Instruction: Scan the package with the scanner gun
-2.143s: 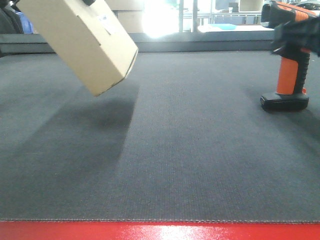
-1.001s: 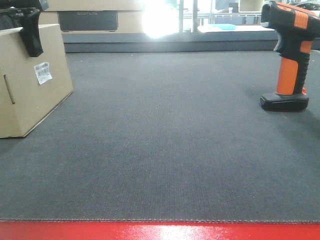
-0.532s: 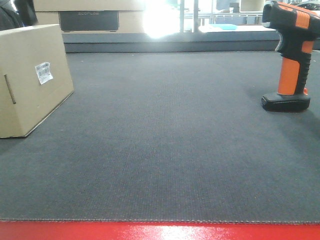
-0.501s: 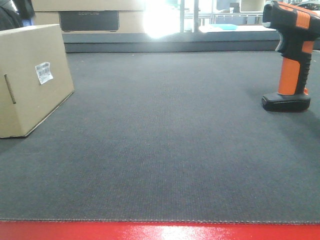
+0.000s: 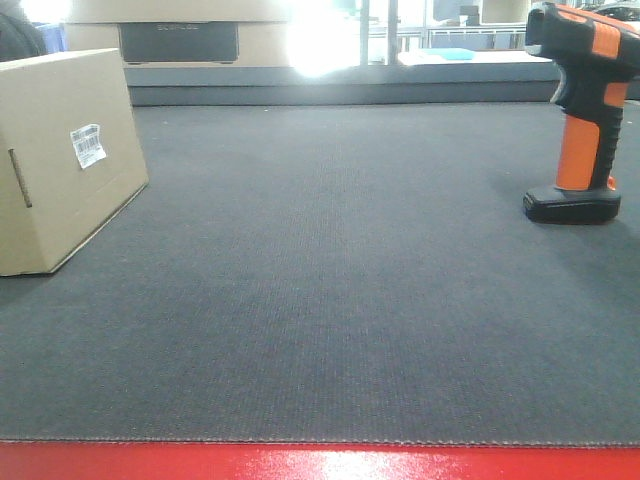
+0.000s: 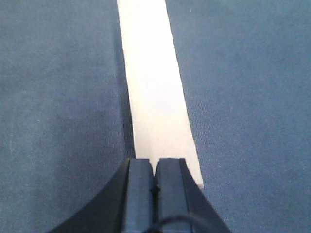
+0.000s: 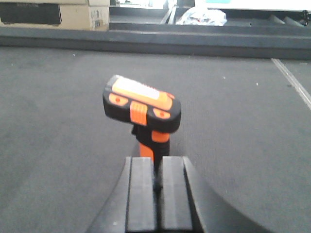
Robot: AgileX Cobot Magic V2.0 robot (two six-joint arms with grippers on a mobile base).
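Front view: package (image 5: pixel 62 160) resting far left on grey counter (image 5: pixel 330 300), label facing camera; scanner gun (image 5: pixel 583 110) upright far right, well apart. Left end effector (image 6: pixel 154 170) pressed together, empty, above package; right end effector (image 7: pixel 159 167) likewise, in front of scanner gun.

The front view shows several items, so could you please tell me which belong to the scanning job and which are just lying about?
Part of the job:
- package, standing on the mat at the left
- barcode label on its side
- scanner gun, upright at the right

Lying about:
- cardboard boxes beyond the mat
- crumpled plastic at the back
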